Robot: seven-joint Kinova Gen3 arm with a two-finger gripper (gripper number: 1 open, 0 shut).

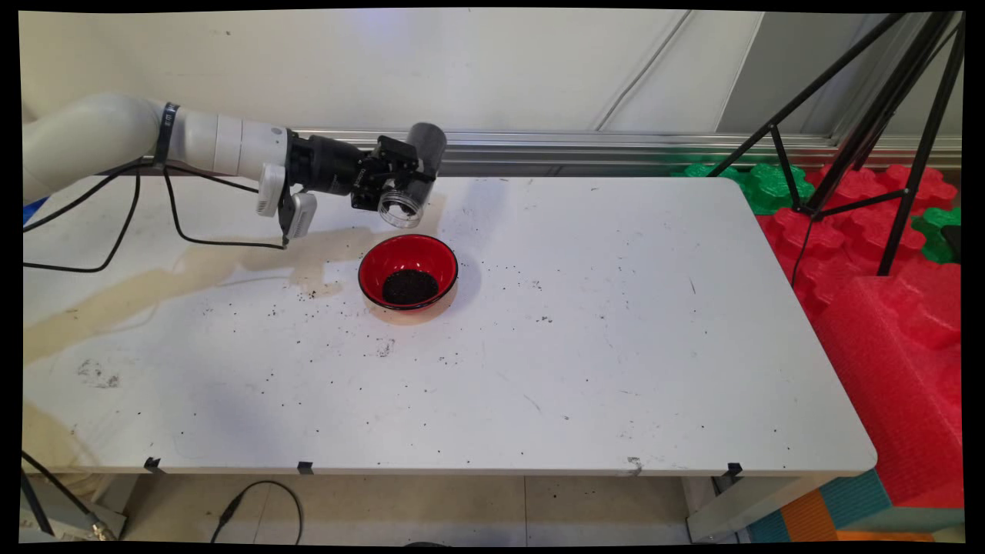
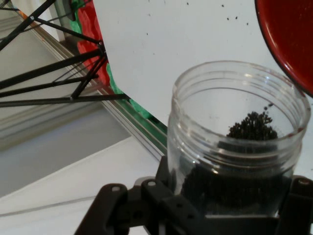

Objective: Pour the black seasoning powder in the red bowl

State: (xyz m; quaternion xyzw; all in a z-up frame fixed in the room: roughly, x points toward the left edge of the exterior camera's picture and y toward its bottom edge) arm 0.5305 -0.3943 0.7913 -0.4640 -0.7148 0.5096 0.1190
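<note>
My black two-finger gripper (image 1: 402, 187) is clamped on clear plastic jar (image 1: 410, 178) w/ dark granules, tilted mouth-down just above red bowl (image 1: 408, 271) w/ granules.

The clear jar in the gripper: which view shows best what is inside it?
The hand view: it looks into the clear jar and shows dark grains inside. The main view shows the jar tilted above the red bowl, contents unclear.

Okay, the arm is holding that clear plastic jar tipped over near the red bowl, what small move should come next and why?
Probably tip the clear plastic jar a little further. The black two-finger gripper holds it tilted, mouth down, just behind the red bowl. The hand view shows dark granules left inside the jar, while a pile already lies in the bowl. Stray grains dot the white table, so the mouth likely needs to sit more squarely over the bowl.
</note>
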